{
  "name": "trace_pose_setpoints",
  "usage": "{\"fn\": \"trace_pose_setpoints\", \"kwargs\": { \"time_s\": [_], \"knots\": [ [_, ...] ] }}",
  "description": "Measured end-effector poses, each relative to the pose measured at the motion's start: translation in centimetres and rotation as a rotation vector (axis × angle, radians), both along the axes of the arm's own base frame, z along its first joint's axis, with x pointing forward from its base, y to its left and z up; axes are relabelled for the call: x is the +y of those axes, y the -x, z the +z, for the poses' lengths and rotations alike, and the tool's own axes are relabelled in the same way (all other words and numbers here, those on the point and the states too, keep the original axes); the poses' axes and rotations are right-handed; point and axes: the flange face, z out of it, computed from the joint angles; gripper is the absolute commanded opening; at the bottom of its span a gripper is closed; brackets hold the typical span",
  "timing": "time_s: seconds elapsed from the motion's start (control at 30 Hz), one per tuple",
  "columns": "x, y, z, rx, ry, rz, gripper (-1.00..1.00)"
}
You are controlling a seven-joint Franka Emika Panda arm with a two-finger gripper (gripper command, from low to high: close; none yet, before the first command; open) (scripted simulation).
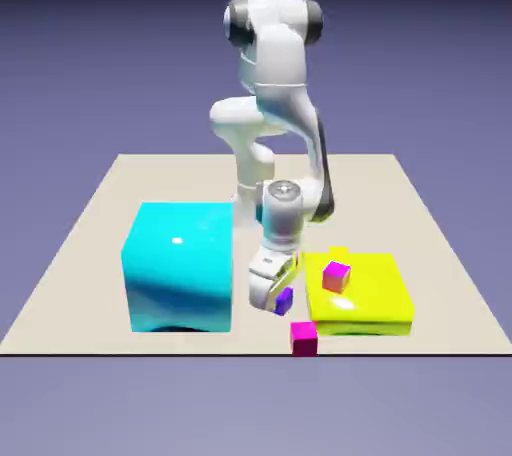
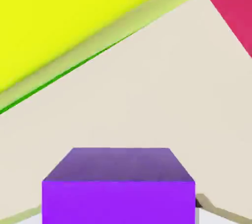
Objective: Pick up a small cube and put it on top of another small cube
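The small cube (image 1: 284,297) is tiny and purple-violet. It sits low over the table in the gap between the cyan and yellow blocks, and my gripper (image 1: 275,300) is shut on it. In the hand view the small cube (image 2: 118,188) fills the bottom middle, and only slivers of my grey fingers (image 2: 219,213) show beside it. I cannot tell whether it touches the table. No other purple cube is in view.
A big cyan block (image 1: 180,264) stands just to the exterior view's left of the gripper. A flat yellow block (image 1: 365,296) (image 2: 74,21) lies just to its right, with a tiny magenta cube (image 1: 336,275) on top. Another magenta cube (image 1: 304,337) (image 2: 234,2) sits at the table's front edge.
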Motion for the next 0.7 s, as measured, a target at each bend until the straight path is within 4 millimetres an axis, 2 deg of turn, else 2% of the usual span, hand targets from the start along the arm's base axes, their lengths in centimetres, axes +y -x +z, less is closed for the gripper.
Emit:
{"fn": "trace_pose_setpoints", "kwargs": {
  "time_s": [0.07,0.13,0.4,0.53,0.57,0.7],
  "knots": [
    [0.0,0.1,2.2,0.001,-0.001,-0.001,-1.00],
    [0.0,0.2,2.6,0.001,-0.002,-0.001,-1.00],
    [3.0,-8.3,5.9,0.005,-0.002,0.292,-1.00],
    [4.8,-11.6,7.8,0.001,-0.002,0.431,-1.00],
    [4.8,-11.6,7.8,0.001,-0.002,0.431,-1.00],
    [4.8,-11.7,1.5,0.001,-0.002,0.432,-1.00]
  ]
}}
